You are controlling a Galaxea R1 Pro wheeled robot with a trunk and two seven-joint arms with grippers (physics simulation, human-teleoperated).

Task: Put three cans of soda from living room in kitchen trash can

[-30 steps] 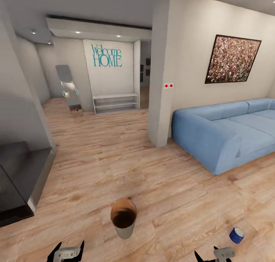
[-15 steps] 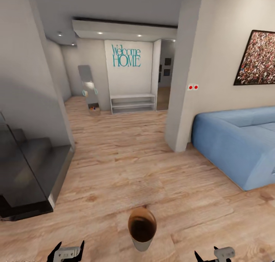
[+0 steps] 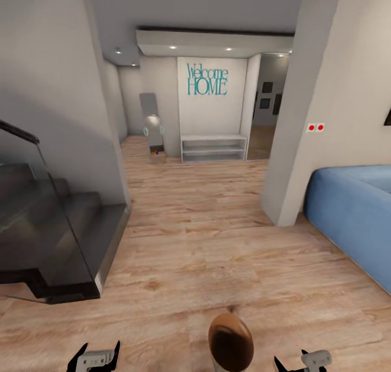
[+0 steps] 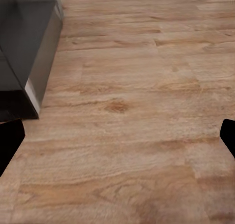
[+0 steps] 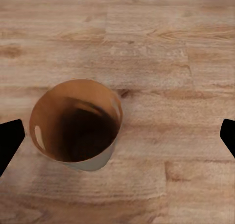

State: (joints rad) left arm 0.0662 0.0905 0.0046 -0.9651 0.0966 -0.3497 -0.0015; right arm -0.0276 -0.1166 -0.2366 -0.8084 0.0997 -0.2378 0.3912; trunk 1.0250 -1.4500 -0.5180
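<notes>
We see the bin (image 3: 231,344) standing empty on the wood floor (image 3: 206,241) between our two open, empty grippers, left (image 3: 93,359) and right (image 3: 309,361), with no soda cans collected, so the whole task seemingly remains.

Light wood-grain plank floor (image 3: 206,241), brown bin (image 5: 76,126) with tan rim and dark interior, blue sofa (image 3: 353,209), teal lettering (image 3: 207,79) on white wall, two red switches (image 3: 315,127), dark grey stairs (image 3: 49,231).
</notes>
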